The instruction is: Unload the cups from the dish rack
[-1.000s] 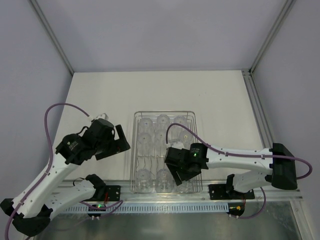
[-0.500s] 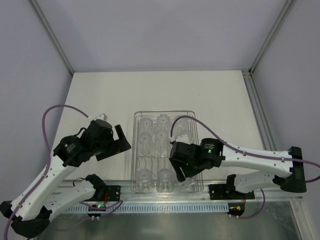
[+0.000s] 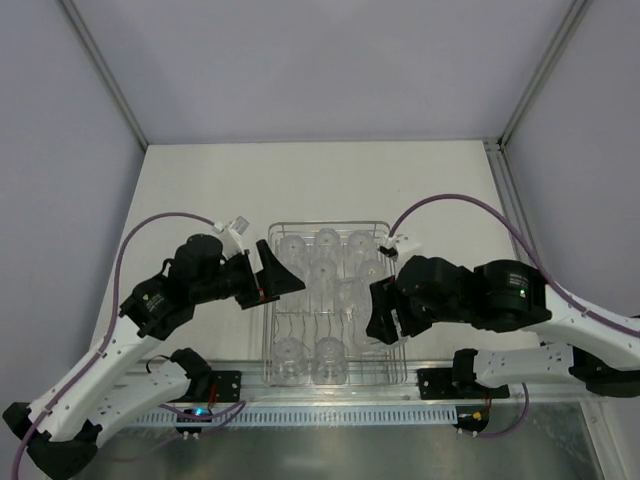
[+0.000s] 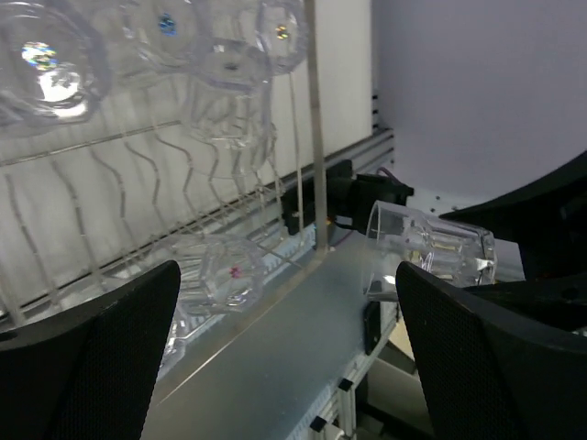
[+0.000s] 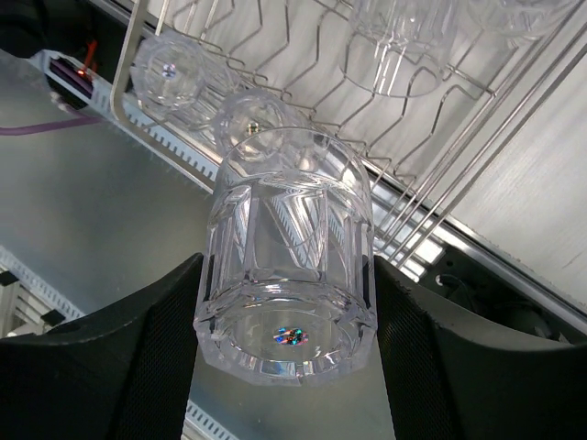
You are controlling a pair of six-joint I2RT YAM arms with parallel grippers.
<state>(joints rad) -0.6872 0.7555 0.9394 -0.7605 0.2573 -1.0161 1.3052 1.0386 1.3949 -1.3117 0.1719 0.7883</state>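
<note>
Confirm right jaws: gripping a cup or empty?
Gripping: right jaws shut on a clear cup, clamped between both fingers in the wrist view.

dish rack (image 4: 316, 137) | cut off at top | cups (image 4: 55, 64) | upper row cropped

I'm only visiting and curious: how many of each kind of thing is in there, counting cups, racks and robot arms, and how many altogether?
Large silver wire dish rack: 1
Small clear plastic cups: 9 (8 in the rack, 1 held in the right gripper)
Black-and-white robot arms: 2
Total: 12
</note>
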